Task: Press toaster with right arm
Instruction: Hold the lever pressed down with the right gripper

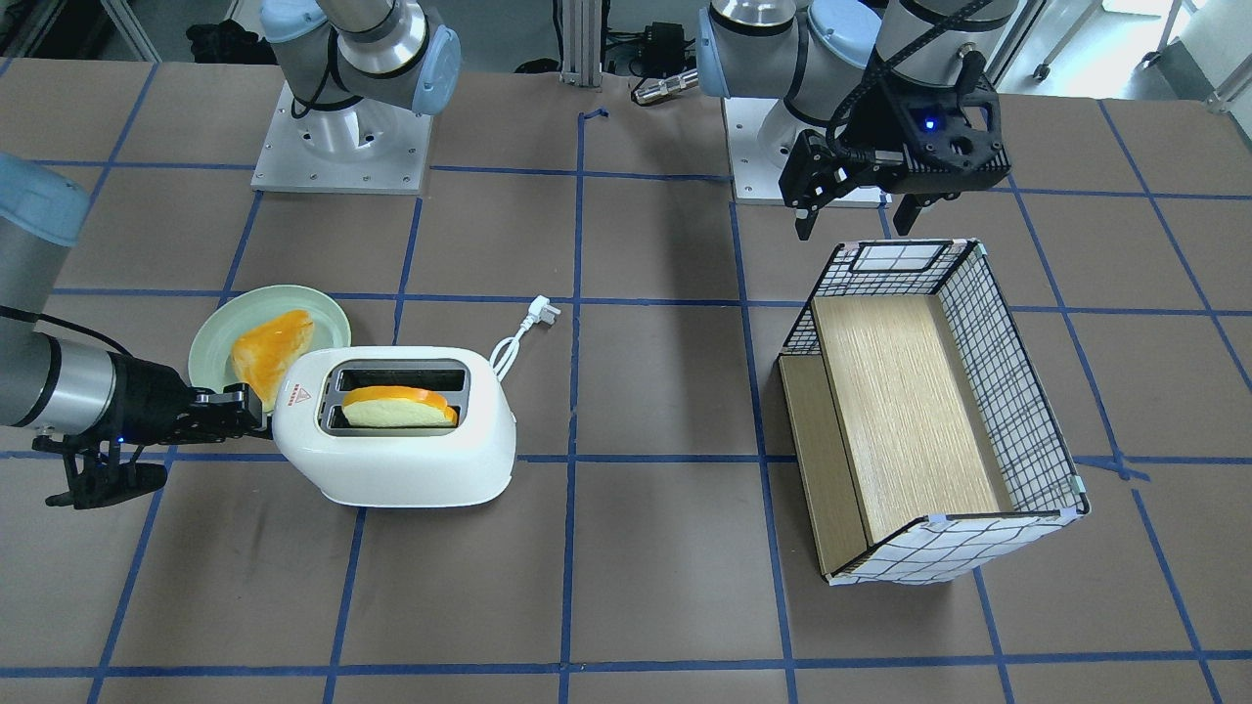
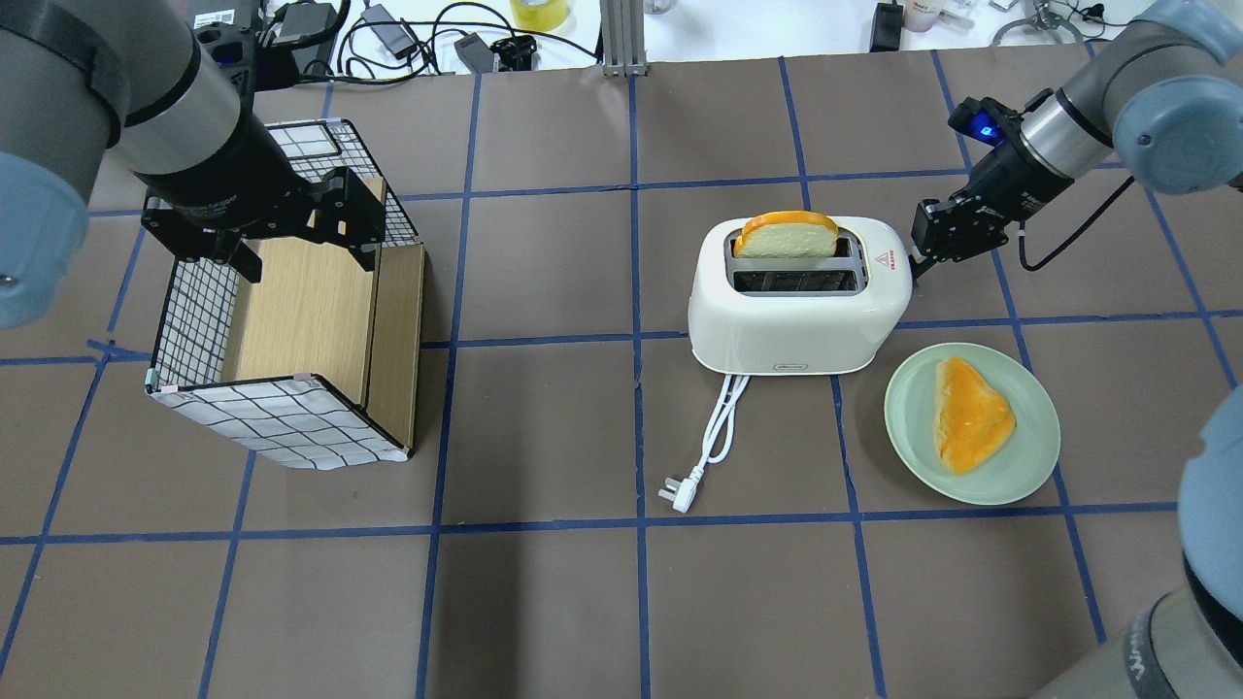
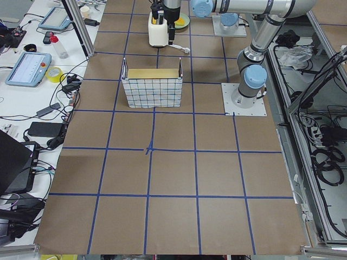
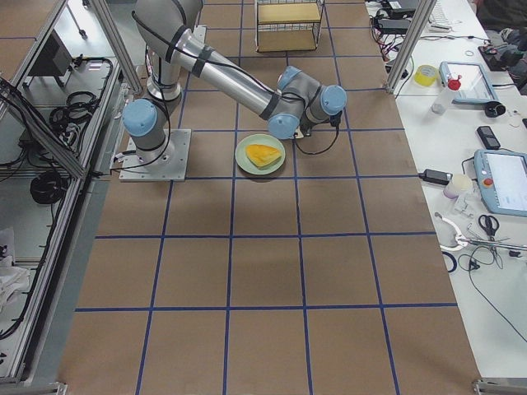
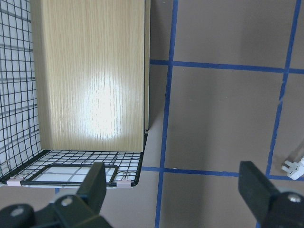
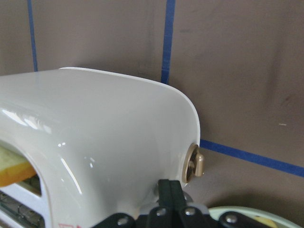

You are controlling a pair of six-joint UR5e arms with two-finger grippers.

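Observation:
The white toaster (image 2: pixel 796 320) stands right of the table's middle, with a red triangle mark on top and a slice of toast (image 2: pixel 785 235) upright in its far slot. My right gripper (image 2: pixel 921 260) is shut, its fingertips together against the toaster's right end. In the right wrist view the shut fingers (image 6: pixel 169 189) touch the toaster's end wall (image 6: pixel 95 133) just below and left of a tan knob (image 6: pixel 195 165). The front view shows the same gripper (image 1: pixel 245 401) at the toaster (image 1: pixel 391 460). My left gripper (image 2: pixel 301 248) hangs open and empty above the basket.
A pale green plate (image 2: pixel 1029 456) with a second toast slice (image 2: pixel 971 413) lies near the toaster's right front. The white cord and plug (image 2: pixel 680 493) trail toward me. A wire basket (image 2: pixel 194 320) with wooden panels lies at the left, under the left gripper (image 5: pixel 173 190).

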